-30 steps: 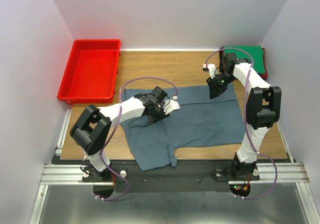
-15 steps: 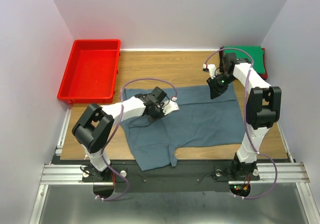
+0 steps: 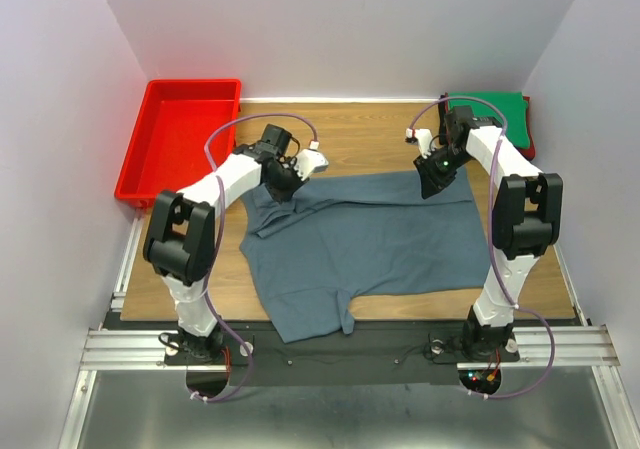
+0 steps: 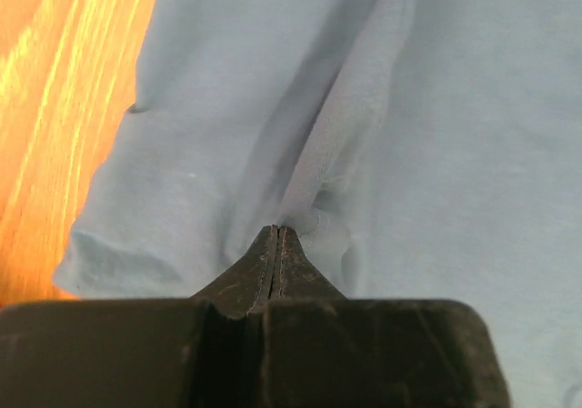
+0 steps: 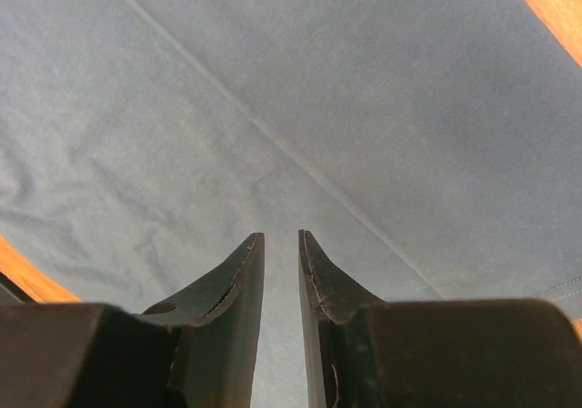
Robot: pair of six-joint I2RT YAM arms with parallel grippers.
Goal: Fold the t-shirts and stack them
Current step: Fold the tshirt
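The slate blue-grey t-shirt [image 3: 370, 244] lies spread on the wooden table [image 3: 370, 134]. My left gripper [image 3: 283, 184] is at the shirt's far left corner. In the left wrist view it [image 4: 275, 231] is shut on a pinched ridge of the shirt [image 4: 436, 154]. My right gripper [image 3: 432, 179] hovers over the shirt's far right edge. In the right wrist view its jaws [image 5: 281, 237] stand a narrow gap apart with nothing between them, and the shirt [image 5: 273, 90] lies flat below. A folded green t-shirt [image 3: 490, 109] lies at the back right on a red one [image 3: 529, 147].
A red plastic tray [image 3: 180, 139] stands at the back left, beside the left arm. Bare wood [image 4: 55, 108] shows to the left of the shirt. White walls enclose the table on three sides.
My left gripper has moved from the shirt's middle to its far left corner, pulling the cloth with it. The right arm has not moved.
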